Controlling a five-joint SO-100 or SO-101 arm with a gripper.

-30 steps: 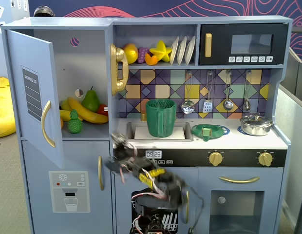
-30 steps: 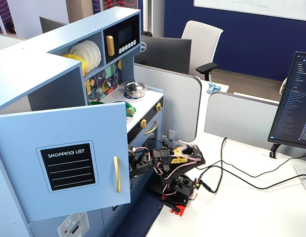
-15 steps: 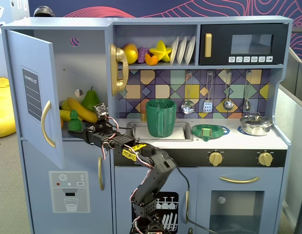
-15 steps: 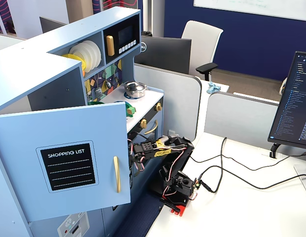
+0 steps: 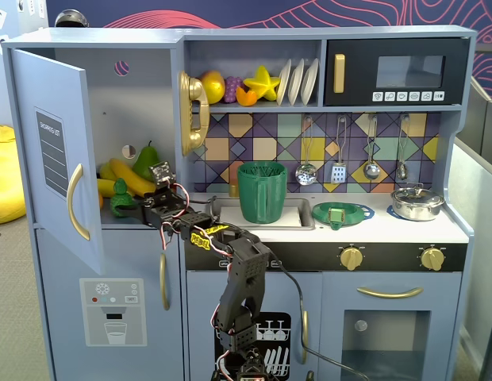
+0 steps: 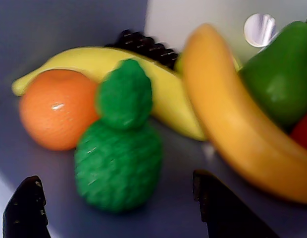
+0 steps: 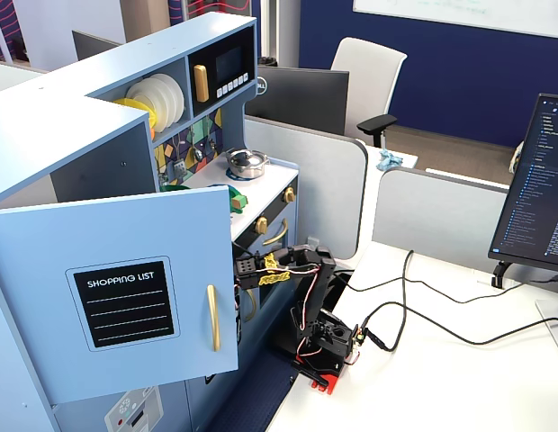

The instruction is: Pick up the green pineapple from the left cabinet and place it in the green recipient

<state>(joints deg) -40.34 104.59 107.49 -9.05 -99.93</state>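
Note:
The green pineapple (image 6: 119,153) lies on the floor of the left cabinet (image 5: 143,103), whose door (image 5: 51,151) stands open. In the wrist view my gripper (image 6: 115,177) is open, with one black finger (image 6: 27,210) at the left and the other finger (image 6: 220,208) at the right. The pineapple sits between the two tips and just beyond them, untouched. In a fixed view the gripper (image 5: 133,208) reaches into the cabinet next to the pineapple (image 5: 119,200). The green recipient (image 5: 262,192) stands upright in the sink. In another fixed view the door (image 7: 117,297) hides gripper and pineapple.
An orange (image 6: 54,109), two bananas (image 6: 232,114), dark grapes (image 6: 143,44) and a green pear (image 6: 284,74) crowd the cabinet behind the pineapple. A shallow green dish (image 5: 342,213) and a metal pot (image 5: 417,202) sit on the counter. The arm's base (image 7: 326,346) stands on a white desk.

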